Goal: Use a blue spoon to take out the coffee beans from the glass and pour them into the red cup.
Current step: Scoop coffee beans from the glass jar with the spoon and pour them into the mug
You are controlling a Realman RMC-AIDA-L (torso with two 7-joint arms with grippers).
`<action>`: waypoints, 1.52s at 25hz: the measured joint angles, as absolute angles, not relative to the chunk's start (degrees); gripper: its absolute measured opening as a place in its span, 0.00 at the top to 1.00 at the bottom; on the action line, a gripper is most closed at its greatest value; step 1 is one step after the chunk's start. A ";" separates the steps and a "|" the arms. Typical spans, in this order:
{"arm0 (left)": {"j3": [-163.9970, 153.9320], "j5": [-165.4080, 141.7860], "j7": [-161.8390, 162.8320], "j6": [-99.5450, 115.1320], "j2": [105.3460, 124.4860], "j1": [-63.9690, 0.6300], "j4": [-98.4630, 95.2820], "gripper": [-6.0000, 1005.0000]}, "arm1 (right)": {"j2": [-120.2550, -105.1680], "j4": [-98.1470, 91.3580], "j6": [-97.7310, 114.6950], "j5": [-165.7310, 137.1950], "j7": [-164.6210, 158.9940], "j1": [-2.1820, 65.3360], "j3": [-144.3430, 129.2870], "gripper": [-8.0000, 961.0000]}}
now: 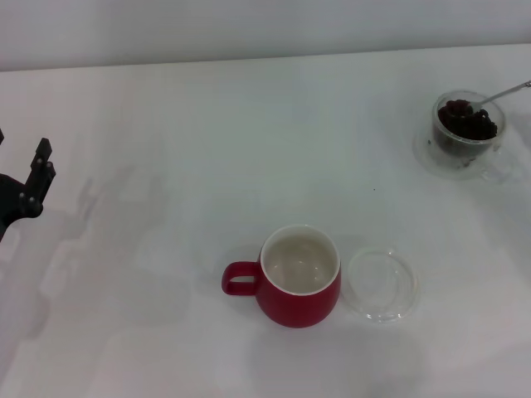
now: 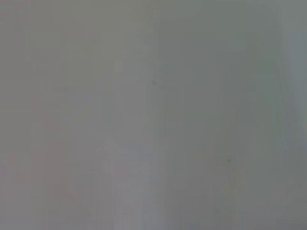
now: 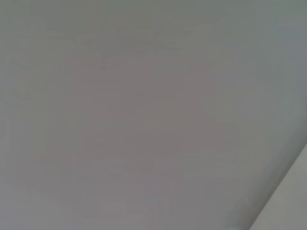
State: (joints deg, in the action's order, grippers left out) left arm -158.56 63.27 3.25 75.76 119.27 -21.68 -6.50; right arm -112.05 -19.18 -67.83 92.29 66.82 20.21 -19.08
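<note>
The spoon (image 1: 504, 94) lies with its bowl in the beans (image 1: 468, 119) inside the glass (image 1: 466, 133) at far right, its stem running up and right past the rim. The red cup (image 1: 299, 286) stands near centre, handle pointing left, a clear dish (image 1: 381, 284) just beside it. The left gripper (image 1: 25, 186) sits at the left edge; its jaws are part open.

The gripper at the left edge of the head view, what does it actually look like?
The left gripper is matte black, built from angular, blocky plates with small pale screw heads dotted along one upright piece. No cables or markings show on the part in view. The right gripper does not appear in any view.
</note>
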 joint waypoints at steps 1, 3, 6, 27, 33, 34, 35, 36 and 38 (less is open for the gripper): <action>-158.56 63.27 3.25 75.76 119.27 -21.68 -6.50 0.39 | -112.09 -19.17 -68.45 92.19 66.62 20.21 -19.09 0.84; -158.55 63.28 3.25 75.76 119.27 -21.70 -6.50 0.39 | -112.14 -19.16 -69.43 92.00 66.29 20.21 -19.17 0.84; -158.55 63.28 3.25 75.77 119.27 -21.71 -6.50 0.39 | -112.27 -19.16 -70.61 91.76 65.85 20.19 -19.31 0.84; -158.88 63.11 3.25 75.45 119.45 -20.61 -6.64 0.39 | -113.74 -19.68 -78.68 91.66 64.68 17.45 -24.64 0.84; -158.99 63.03 3.25 74.92 119.44 -19.80 -6.86 0.39 | -114.42 -19.84 -80.53 91.60 65.24 17.14 -26.91 0.84; -158.99 63.03 3.25 74.90 119.44 -19.77 -6.89 0.39 | -114.47 -19.84 -80.71 91.59 65.29 17.14 -27.26 0.84; -159.00 63.02 3.25 74.88 119.44 -19.75 -6.91 0.39 | -114.49 -19.85 -80.89 91.58 65.33 17.14 -27.65 0.84; -159.00 63.02 3.25 74.87 119.44 -19.73 -6.93 0.39 | -114.52 -19.84 -81.07 91.58 65.37 17.14 -27.89 0.84; -158.99 63.01 3.25 74.82 119.44 -19.67 -6.92 0.39 | -114.57 -19.70 -81.43 91.58 65.47 17.14 -28.30 0.84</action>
State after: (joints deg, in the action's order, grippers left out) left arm -158.99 63.01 3.25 74.82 119.44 -19.67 -6.92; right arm -114.57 -19.70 -81.43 91.58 65.47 17.14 -28.30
